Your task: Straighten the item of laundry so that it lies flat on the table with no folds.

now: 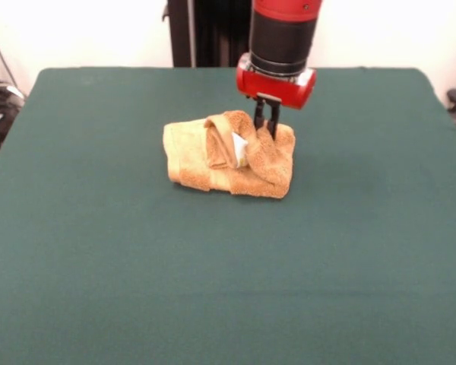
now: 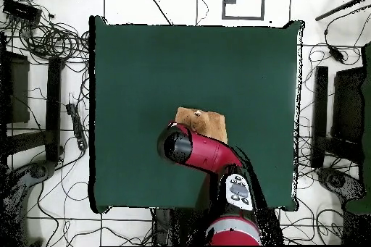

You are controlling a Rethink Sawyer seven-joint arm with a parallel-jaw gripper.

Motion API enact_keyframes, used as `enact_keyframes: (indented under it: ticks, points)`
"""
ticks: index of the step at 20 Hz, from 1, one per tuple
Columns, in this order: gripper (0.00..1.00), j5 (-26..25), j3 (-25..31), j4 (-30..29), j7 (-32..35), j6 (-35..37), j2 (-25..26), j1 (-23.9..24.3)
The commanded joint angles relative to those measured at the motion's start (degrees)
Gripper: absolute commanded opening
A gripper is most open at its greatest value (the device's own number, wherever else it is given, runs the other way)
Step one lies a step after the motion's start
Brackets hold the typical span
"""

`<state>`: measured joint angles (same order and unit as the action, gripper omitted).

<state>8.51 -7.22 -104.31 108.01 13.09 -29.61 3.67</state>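
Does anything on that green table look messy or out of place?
Yes, the orange towel. It sits bunched and folded over itself near the middle of the table, its white tag poking out. The gripper is down at its far edge. Nothing looks spilled or damaged.

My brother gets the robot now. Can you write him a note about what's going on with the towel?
Claw: down at the towel's far edge, its two fingers close together and touching the cloth; whether it has a grip on it is unclear.
Towel: bunched and folded over itself near the middle of the green table, white tag showing.
Done: nothing flattened yet.
Left: pull the folds open and spread the towel flat.
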Motion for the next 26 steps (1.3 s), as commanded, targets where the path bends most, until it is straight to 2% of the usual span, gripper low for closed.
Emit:
enact_keyframes:
  ticks: [1, 5, 8, 26]
  points:
    - [0.00, 5.2, 5.9, 4.1, 12.2, 4.2, 2.3, -3.0]
    - [0.00, 5.6, 5.4, 4.4, 12.1, 5.0, 2.0, -3.8]
    - [0.00, 6.8, 2.9, 5.1, 14.1, 6.5, 1.9, -6.3]
    - [0.00, 14.8, 3.8, 2.1, 16.4, 3.0, 2.8, -8.1]
